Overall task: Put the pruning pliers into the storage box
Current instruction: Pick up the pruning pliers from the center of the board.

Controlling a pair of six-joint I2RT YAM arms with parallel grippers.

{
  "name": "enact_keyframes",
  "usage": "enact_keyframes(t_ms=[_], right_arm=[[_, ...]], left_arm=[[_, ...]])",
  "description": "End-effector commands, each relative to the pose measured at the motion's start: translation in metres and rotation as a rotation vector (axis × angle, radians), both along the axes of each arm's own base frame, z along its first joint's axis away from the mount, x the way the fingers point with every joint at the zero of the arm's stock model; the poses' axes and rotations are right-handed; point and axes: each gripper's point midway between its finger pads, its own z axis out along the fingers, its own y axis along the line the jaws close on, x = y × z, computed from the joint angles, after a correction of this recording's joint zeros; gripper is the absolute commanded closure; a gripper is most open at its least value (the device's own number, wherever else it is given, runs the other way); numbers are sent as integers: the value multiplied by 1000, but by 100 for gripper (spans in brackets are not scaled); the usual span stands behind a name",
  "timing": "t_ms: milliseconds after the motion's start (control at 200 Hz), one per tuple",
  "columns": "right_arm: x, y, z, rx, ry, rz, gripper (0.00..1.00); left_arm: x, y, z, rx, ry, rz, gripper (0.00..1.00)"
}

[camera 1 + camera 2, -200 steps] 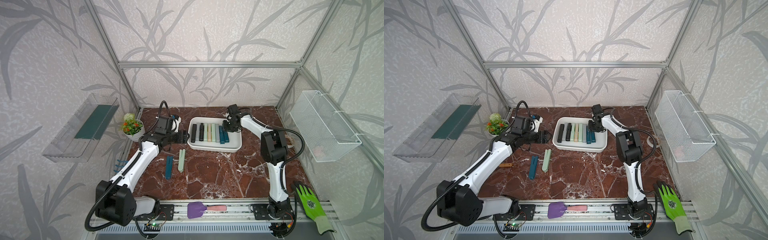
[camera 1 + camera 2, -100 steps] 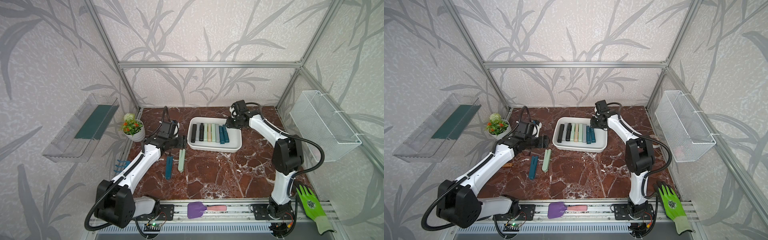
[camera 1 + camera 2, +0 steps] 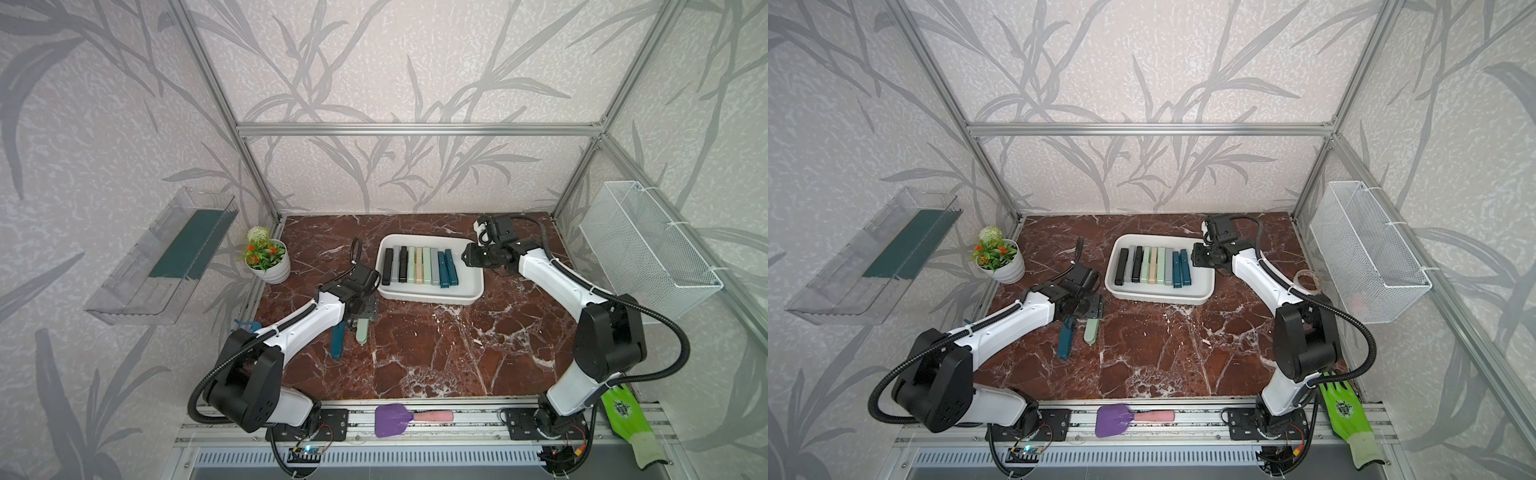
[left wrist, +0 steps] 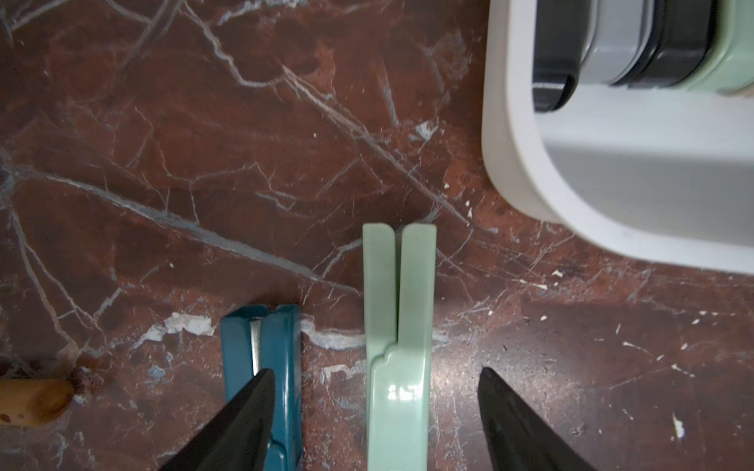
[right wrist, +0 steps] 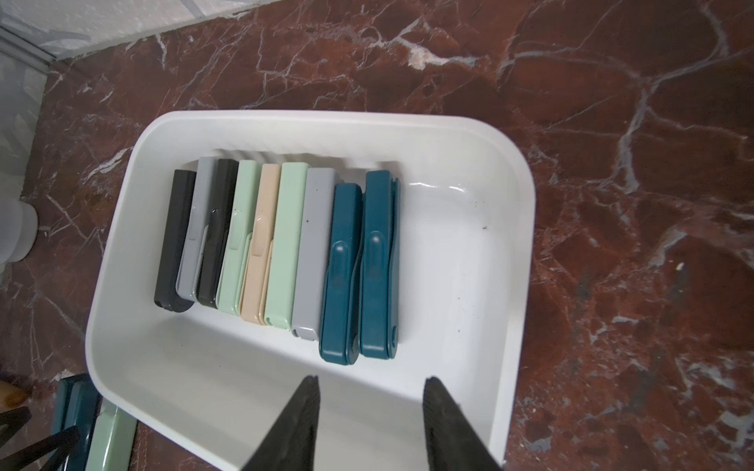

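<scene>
The box (image 5: pixel 326 117) near the counter's (image 5: pixel 612 163) back edge holds nine pliers (image 5: pixel 285 244). The left tool (image 4: pixel 375 370) and the right tool (image 5: pixel 371 379) are open, empty.

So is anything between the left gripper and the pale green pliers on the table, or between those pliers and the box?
Nothing covers the pale green pliers; the open left gripper straddles them. The teal pliers lie alongside, under one finger, and might catch it. Only bare table separates them from the box.
</scene>
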Motion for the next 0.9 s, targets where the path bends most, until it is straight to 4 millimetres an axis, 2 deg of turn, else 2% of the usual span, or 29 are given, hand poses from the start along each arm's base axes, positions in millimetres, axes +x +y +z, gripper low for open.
enact_keyframes(t_ms=[0, 80, 130, 240, 260, 290, 345, 450, 585, 695, 710, 730, 900], right_arm=[[-22, 40, 9, 31, -31, 128, 57], [-44, 74, 7, 70, -16, 190, 55], [-62, 103, 4, 102, 0, 233, 51], [-96, 161, -5, 109, 19, 277, 40], [-101, 171, -1, 110, 14, 281, 39], [-107, 182, -19, 72, 48, 278, 37], [-117, 200, -28, 21, 79, 283, 36], [-134, 226, -48, -64, 137, 314, 34], [-150, 252, -67, -122, 195, 342, 29], [-154, 262, -80, -146, 237, 327, 28], [-165, 271, -82, -154, 236, 354, 28], [-168, 274, -84, -162, 239, 360, 27], [-179, 293, -98, -185, 276, 391, 26]], left_arm=[[-9, 7, 6, -22, -33, 70, 22], [-8, 13, 23, -64, -88, 98, 22], [-7, 20, 35, -107, -112, 120, 22], [-5, 46, 62, -203, -173, 208, 23], [-6, 52, 66, -215, -184, 228, 23], [-6, 59, 72, -228, -202, 253, 23], [-8, 70, 82, -241, -245, 282, 23], [-14, 86, 94, -256, -270, 328, 24], [-18, 100, 95, -278, -272, 373, 24], [-18, 103, 95, -303, -283, 389, 25], [-18, 103, 95, -307, -284, 389, 25], [-18, 104, 95, -311, -285, 391, 25], [-16, 104, 100, -330, -301, 387, 25]])
